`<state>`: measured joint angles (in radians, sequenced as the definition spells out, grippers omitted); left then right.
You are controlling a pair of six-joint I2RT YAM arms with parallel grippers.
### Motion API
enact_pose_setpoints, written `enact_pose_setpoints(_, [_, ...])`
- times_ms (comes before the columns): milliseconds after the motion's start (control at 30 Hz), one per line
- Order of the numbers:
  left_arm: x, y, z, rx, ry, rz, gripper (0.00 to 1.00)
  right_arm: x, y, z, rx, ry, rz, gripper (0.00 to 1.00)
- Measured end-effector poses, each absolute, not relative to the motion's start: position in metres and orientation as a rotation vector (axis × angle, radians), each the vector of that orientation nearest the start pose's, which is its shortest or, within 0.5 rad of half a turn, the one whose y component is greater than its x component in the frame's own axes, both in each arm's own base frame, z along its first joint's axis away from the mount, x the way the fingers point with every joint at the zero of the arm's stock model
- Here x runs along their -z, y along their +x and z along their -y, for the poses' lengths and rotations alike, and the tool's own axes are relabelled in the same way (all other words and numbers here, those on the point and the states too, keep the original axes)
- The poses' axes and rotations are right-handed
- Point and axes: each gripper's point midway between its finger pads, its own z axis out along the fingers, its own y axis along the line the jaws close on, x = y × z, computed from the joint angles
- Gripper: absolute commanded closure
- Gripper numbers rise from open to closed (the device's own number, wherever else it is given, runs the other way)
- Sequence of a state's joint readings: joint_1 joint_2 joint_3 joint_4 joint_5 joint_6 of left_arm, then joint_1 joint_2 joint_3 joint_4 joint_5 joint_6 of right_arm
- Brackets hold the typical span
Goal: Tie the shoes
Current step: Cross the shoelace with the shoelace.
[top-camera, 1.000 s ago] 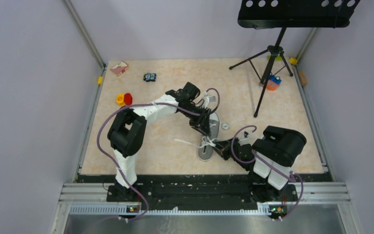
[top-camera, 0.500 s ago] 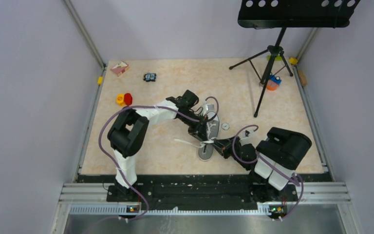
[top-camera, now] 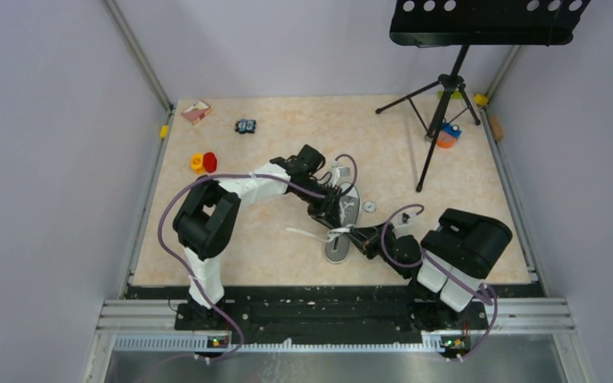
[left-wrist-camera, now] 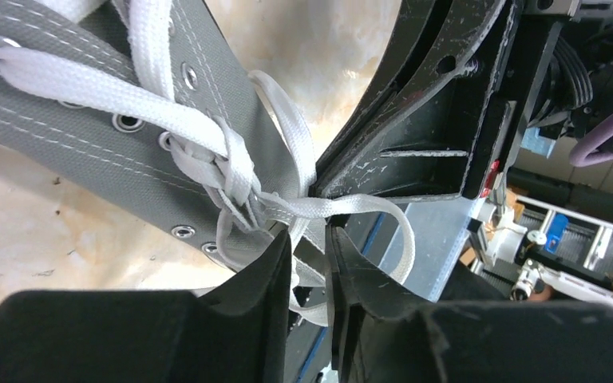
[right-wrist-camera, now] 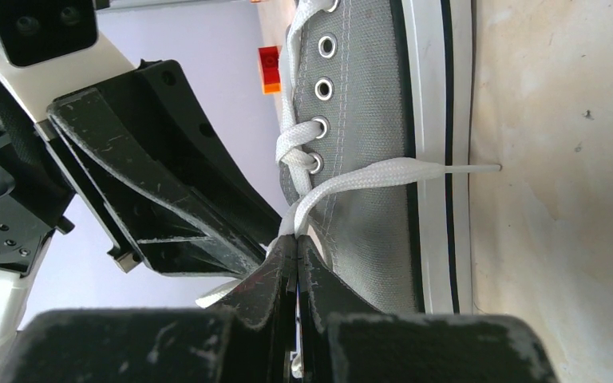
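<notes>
The right gripper [right-wrist-camera: 296, 259] is clenched on the soft, probably slippery lace [right-wrist-camera: 351, 179] just ahead of its tips, well placed near the sneaker [right-wrist-camera: 367, 263]; whether the left gripper [left-wrist-camera: 311, 239] grasps, I cannot tell.

Black music stand [top-camera: 449, 80], red-yellow toy [top-camera: 203, 163]

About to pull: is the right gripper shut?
Shut. In the right wrist view the right gripper has its jaws together, the white lace pinched between them.
</notes>
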<state>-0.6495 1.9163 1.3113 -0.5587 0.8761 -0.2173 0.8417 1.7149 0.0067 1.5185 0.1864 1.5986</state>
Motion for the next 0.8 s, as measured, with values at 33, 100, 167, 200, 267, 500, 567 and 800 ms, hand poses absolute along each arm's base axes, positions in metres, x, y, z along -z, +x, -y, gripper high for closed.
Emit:
enact_pose_setpoints(33, [-0.091, 0.218, 0.34, 1.416, 0.867, -2.673, 0.67, -0.077, 0.216, -0.254, -1.527, 0.905, -1.849, 1.0])
enact_pose_setpoints(100, [-0.092, 0.221, 0.339, 1.382, 0.873, -2.662, 0.63, -0.077, 0.216, -0.254, -1.527, 0.905, -1.849, 1.0])
enact_pose_setpoints(167, [-0.094, 0.224, 0.338, 1.351, 0.881, -2.649, 0.6, -0.077, 0.216, -0.254, -1.528, 0.906, -1.849, 1.0])
enact_pose_setpoints(200, [-0.094, 0.225, 0.337, 1.336, 0.89, -2.644, 0.59, -0.077, 0.216, -0.254, -1.528, 0.906, -1.849, 1.0])
enact_pose_setpoints(267, [-0.095, 0.227, 0.337, 1.313, 0.913, -2.631, 0.57, -0.077, 0.216, -0.255, -1.528, 0.905, -1.849, 1.0])
enact_pose_setpoints(500, [-0.092, 0.216, 0.338, 1.283, 1.054, -2.592, 0.52, -0.077, 0.216, -0.254, -1.528, 0.906, -1.849, 1.0])
enact_pose_setpoints(567, [-0.091, 0.211, 0.34, 1.273, 1.093, -2.581, 0.51, -0.077, 0.216, -0.255, -1.528, 0.906, -1.849, 1.0])
enact_pose_setpoints(800, [-0.097, 0.211, 0.344, 1.208, 1.159, -2.505, 0.51, -0.077, 0.216, -0.254, -1.528, 0.906, -1.849, 1.0])
